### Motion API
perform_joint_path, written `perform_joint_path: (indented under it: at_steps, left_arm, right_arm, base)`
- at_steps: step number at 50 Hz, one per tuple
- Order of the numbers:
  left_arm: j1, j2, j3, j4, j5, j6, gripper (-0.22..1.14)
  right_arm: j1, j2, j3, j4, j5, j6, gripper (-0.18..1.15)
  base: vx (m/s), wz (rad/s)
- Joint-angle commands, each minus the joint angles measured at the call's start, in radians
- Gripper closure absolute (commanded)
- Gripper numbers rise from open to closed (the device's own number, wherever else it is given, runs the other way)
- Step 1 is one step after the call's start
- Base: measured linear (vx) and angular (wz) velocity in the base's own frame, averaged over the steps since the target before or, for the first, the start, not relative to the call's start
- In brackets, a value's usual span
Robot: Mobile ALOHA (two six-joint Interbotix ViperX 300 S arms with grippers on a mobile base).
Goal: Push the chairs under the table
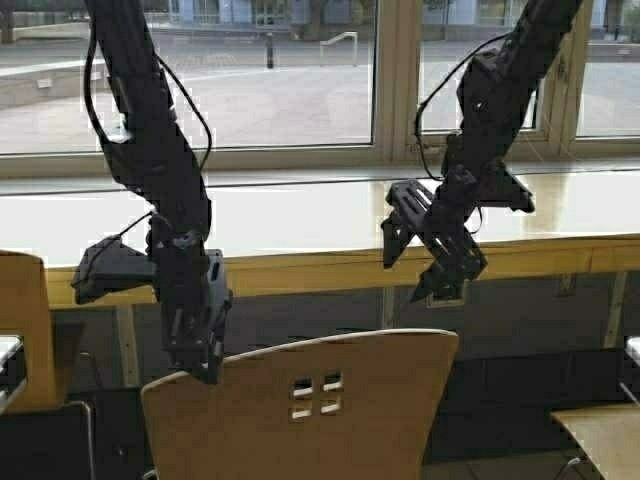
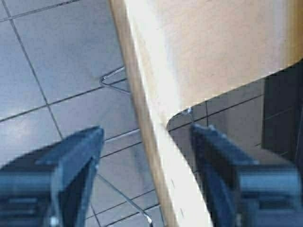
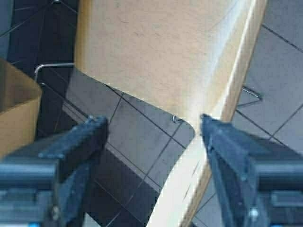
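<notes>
One of the chairs (image 1: pixel 330 410), light tan plywood with a four-square cutout in its backrest, stands in front of me, short of the table (image 1: pixel 300 215). My left gripper (image 1: pixel 205 368) hangs open at the backrest's top left corner. In the left wrist view the backrest's top edge (image 2: pixel 156 142) runs between the open left gripper's (image 2: pixel 147 128) fingers. My right gripper (image 1: pixel 402 282) is open too, held above the backrest's right end, level with the table's front edge. In the right wrist view the backrest (image 3: pixel 189 189) runs close by one finger of that gripper (image 3: pixel 154 120).
A second tan chair (image 1: pixel 25 330) stands at the left edge and the seat of a third (image 1: pixel 600 430) shows at the lower right. Windows run behind the table. Grey tiled floor (image 2: pixel 57 61) and thin metal chair legs (image 2: pixel 113 78) lie below.
</notes>
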Motion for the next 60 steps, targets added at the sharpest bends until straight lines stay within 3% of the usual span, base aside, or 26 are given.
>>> perform_joint_path:
  at_steps: [1,60]
  left_arm:
    - [0.009,0.006,-0.031,-0.002,-0.003,-0.002,0.02]
    - [0.034,0.256,-0.275,0.021,0.021,0.0,0.02]
  right_arm:
    - [0.0,-0.002,-0.017,0.002,0.002,0.0,0.04]
    - [-0.028,0.044,0.04,0.029,0.051,0.002,0.04]
  base:
    - [0.02,0.02]
    - [0.02,0.01]
